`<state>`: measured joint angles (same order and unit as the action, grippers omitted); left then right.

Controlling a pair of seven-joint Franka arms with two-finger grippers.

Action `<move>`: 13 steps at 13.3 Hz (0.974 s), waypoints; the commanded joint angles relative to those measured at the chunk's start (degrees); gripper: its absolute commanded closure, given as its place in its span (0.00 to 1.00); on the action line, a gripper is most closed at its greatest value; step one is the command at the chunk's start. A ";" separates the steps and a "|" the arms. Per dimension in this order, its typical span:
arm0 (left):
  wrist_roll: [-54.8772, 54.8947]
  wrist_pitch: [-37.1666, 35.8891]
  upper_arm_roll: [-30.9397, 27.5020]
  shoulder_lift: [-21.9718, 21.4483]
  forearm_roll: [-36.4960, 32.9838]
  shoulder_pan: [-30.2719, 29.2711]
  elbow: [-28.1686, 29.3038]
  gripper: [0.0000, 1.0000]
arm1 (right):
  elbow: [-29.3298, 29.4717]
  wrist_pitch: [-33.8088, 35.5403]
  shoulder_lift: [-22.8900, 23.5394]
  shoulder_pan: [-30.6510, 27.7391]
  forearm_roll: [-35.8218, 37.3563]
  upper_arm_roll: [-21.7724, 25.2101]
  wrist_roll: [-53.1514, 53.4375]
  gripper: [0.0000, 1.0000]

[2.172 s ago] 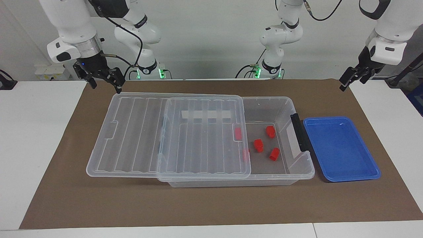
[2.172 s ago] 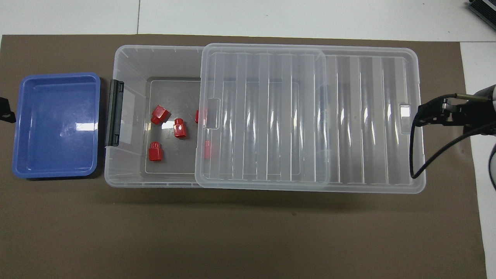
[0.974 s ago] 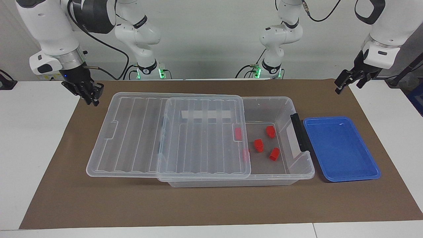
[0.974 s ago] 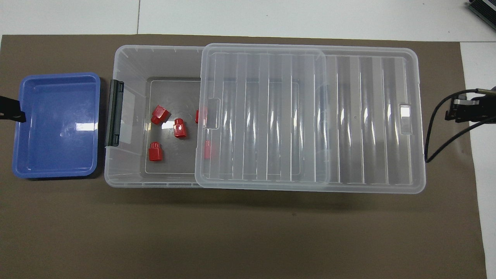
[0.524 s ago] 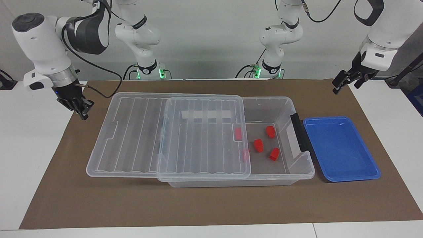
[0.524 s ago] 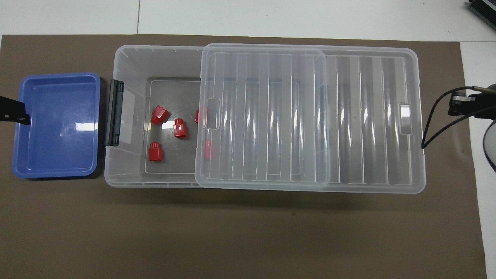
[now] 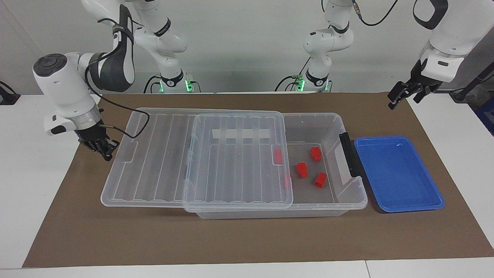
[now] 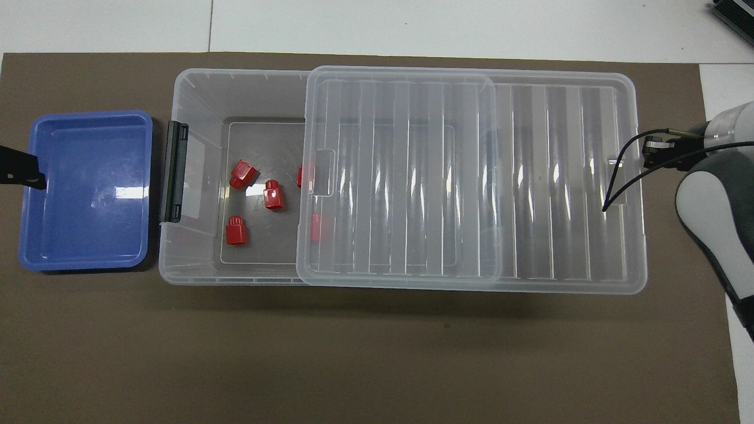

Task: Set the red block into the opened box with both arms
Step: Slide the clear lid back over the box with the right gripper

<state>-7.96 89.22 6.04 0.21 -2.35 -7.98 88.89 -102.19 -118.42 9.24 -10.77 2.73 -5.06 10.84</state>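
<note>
the right gripper (image 7: 105,151), fingertips together, sits just beside the lid (image 7: 162,154) edge at the right arm's end. the lid lies slid aside, baring the box (image 7: 316,123) end where red blocks (image 7: 302,170) lie. the left gripper (image 7: 401,94), fingers apart, waits over the mat (image 7: 247,239) near the blue tray (image 7: 397,173).

Bright, even light, seemingly from overhead; glare streaks the lid (image 8: 465,176); soft shadows, sharp focus.

Blue tray (image 7: 397,173) lies flat on brown mat (image 7: 247,239), at the left arm's end. Mat covers white table (image 7: 34,181).
</note>
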 commanded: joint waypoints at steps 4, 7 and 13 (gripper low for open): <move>0.40 -1.24 -0.15 -0.56 0.42 -1.16 0.58 0.00 | -0.11 1.34 -0.53 3.82 -1.06 -0.56 -1.35 1.00; 0.40 -1.24 -0.15 -0.56 0.42 -1.16 0.59 0.00 | -0.11 4.33 -1.32 7.51 -2.19 -0.74 -1.70 1.00; 0.40 -1.24 -0.15 -0.56 0.42 -1.16 0.59 0.00 | -0.55 6.18 -1.94 14.10 -3.52 -1.09 -1.61 1.00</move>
<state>-7.96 88.78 5.77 0.21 -2.35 -8.63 88.99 -101.98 -113.62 8.60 2.22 0.52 -5.95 10.82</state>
